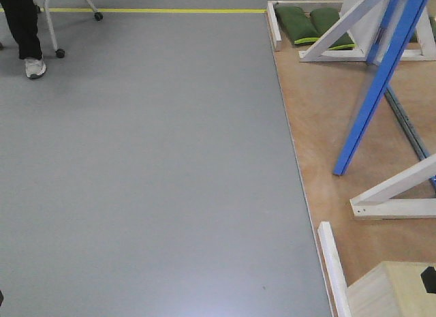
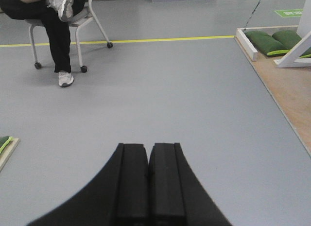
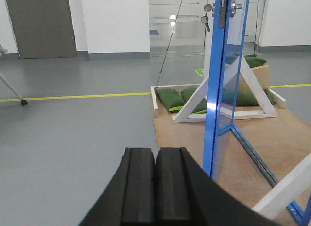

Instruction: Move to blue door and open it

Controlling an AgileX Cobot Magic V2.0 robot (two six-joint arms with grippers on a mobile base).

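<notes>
– how far along am i? front view first.
– your base is on the grey floor, off the left edge of the wooden platform. the blue door rises near the platform's middle, between white braces, well apart from you. i'd judge the approach only partly done.
– left wrist?
– your left gripper is closed pad to pad with nothing in it. it faces open floor and a seated person. the door doesn't show here, only the platform's left edge.
– and the right?
– your right gripper is likewise pressed together and empty. past it the door shows edge-on, with the lever handle high up and keys hanging near it. nothing touches them. the door seems to stand at an angle to the floor rail, so it may be ajar; i cannot tell. what's left, to my eye: close in, reach the handle, swing the door.
</notes>
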